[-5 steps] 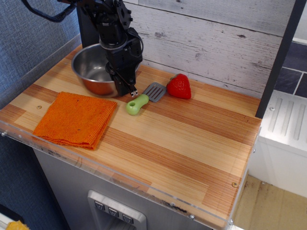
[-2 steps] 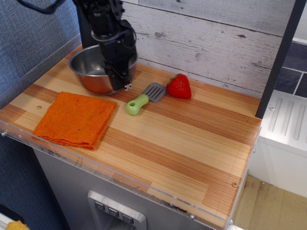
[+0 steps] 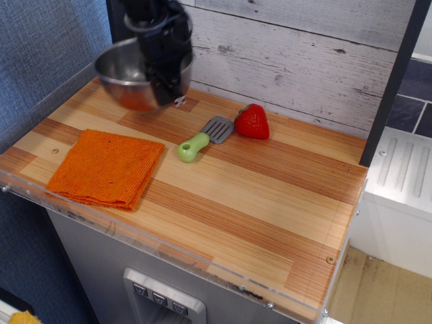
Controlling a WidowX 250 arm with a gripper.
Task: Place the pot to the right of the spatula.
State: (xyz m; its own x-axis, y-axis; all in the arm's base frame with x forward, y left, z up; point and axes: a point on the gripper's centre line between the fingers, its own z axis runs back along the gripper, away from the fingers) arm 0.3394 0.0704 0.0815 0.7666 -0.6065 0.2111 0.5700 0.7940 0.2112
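The shiny steel pot (image 3: 125,74) is lifted off the wooden counter at the back left, tilted slightly. My black gripper (image 3: 170,93) is shut on the pot's right rim and holds it in the air. The spatula (image 3: 204,137), with a light-green handle and grey slotted blade, lies on the counter to the right of and below the pot, handle pointing front-left. The gripper is up and to the left of the spatula.
A red strawberry (image 3: 252,122) sits just right of the spatula blade. A folded orange cloth (image 3: 106,168) lies at the front left. A white plank wall (image 3: 304,61) backs the counter. The counter's right edge (image 3: 351,223) drops off.
The gripper has risen and moved slightly back-left, lifting the pot off the counter. The spatula, strawberry and cloth have not moved.
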